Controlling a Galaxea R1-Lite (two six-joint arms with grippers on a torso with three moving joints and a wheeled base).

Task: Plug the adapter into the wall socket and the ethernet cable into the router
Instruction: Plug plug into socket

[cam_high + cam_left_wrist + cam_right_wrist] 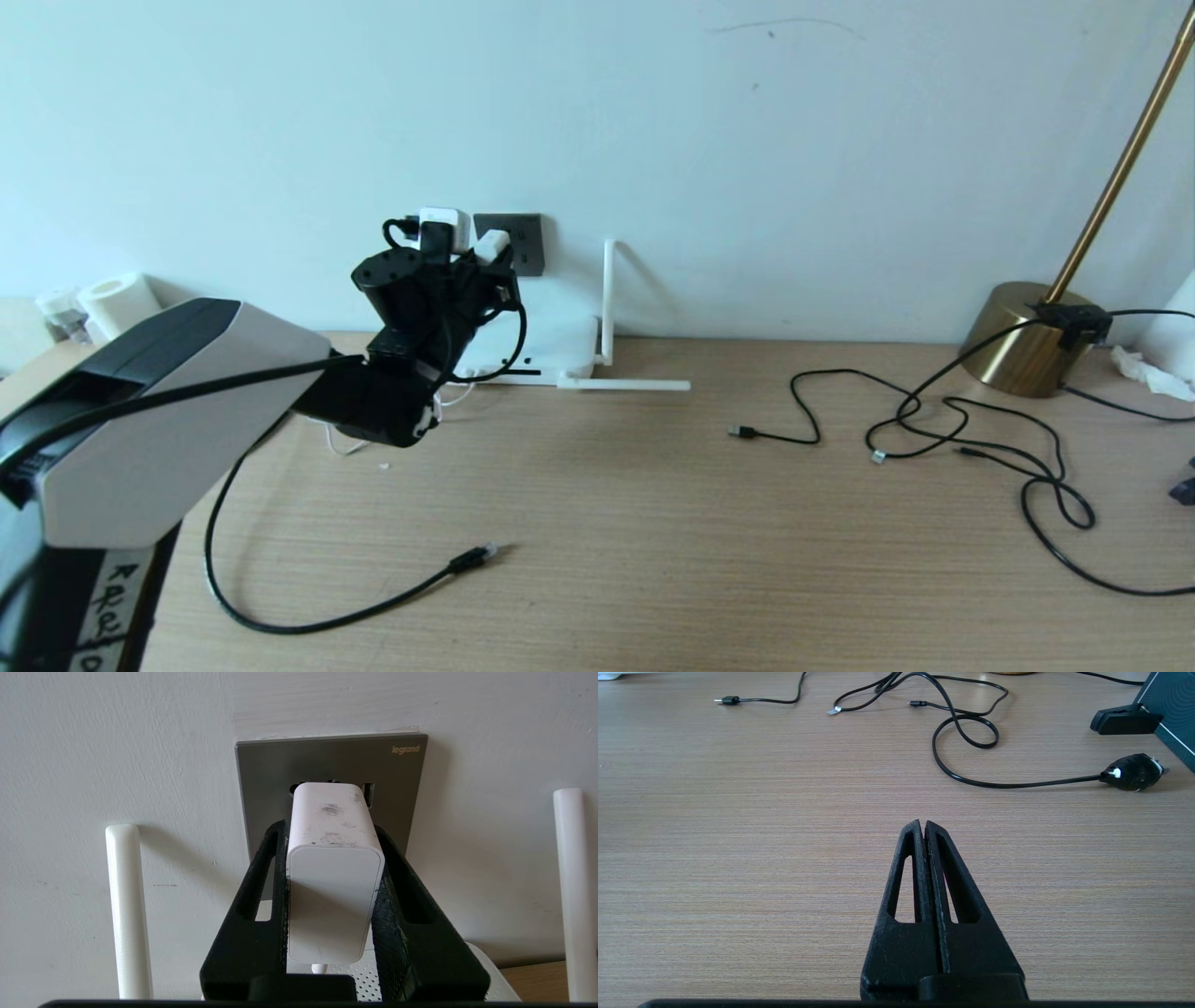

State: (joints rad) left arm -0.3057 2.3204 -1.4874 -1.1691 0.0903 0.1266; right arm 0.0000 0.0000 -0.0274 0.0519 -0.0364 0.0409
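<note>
Pale wall (117,742) backs the wooden desk (653,523); left gripper (331,828) clamps the white adapter (332,877) at the dark grey wall socket (327,760), above the router (551,347); ethernet cable (373,602) lies loose on the desk; right gripper (923,825) hovers closed, empty.

The brand word "legrand" stands in small pale letters on the wall socket (327,765), in the upper corner of its dark grey plate. Handwritten marks on a white label (110,607) on the robot cannot be read.
</note>
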